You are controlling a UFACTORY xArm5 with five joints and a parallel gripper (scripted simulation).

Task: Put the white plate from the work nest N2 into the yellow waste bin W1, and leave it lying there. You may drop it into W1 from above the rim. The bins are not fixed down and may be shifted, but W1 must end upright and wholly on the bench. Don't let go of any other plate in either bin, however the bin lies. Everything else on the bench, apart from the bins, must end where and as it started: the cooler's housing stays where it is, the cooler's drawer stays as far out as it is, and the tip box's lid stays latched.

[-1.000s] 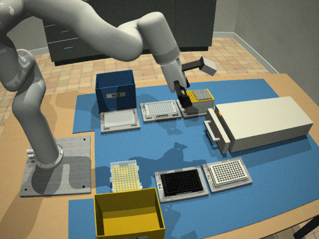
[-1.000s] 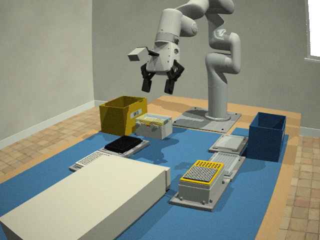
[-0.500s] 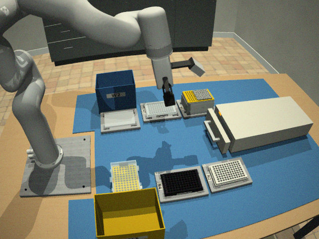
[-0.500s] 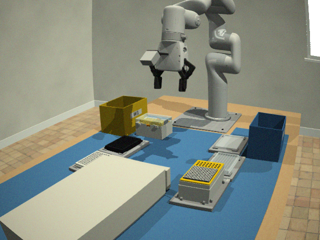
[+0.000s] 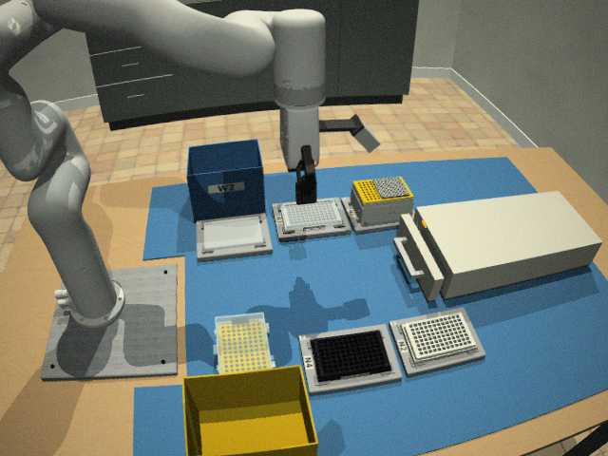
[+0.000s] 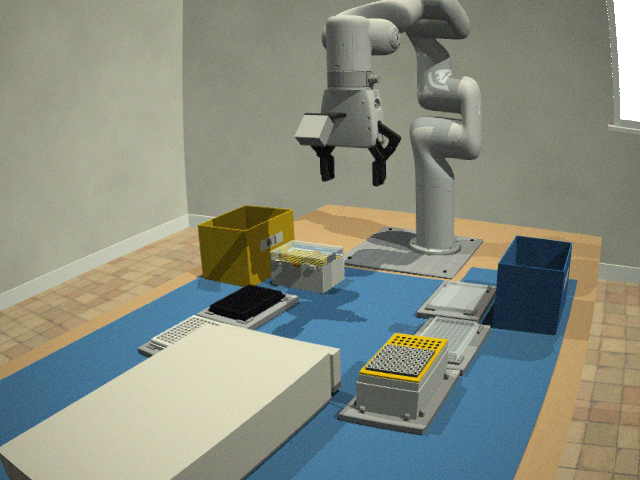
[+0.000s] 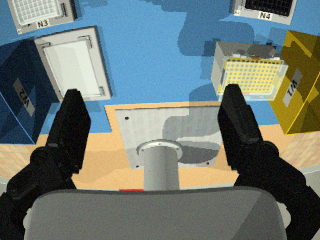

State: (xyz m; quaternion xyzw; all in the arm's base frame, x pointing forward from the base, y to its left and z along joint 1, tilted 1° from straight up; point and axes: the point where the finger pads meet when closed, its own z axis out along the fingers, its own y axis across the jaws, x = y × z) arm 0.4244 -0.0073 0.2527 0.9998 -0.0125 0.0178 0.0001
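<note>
Blue mat (image 5: 343, 275); "W1" on yellow bin (image 6: 242, 248), exterior and wrist views.

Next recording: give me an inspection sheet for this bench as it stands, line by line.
Surface: wooden bench with blue mat.
Job's things: white plate lies in nest N2; yellow bin W1 upright, nothing seen inside.
Clutter: black plate in N4; blue bin W2; cooler, drawer slightly out; tip box, lid on; clear plate; yellow-topped block.
Grippers: gripper open, holding nothing, high above the mat.
Cables: nothing seen.
Surroundings: tiled floor, dark cabinets, grey walls.
</note>
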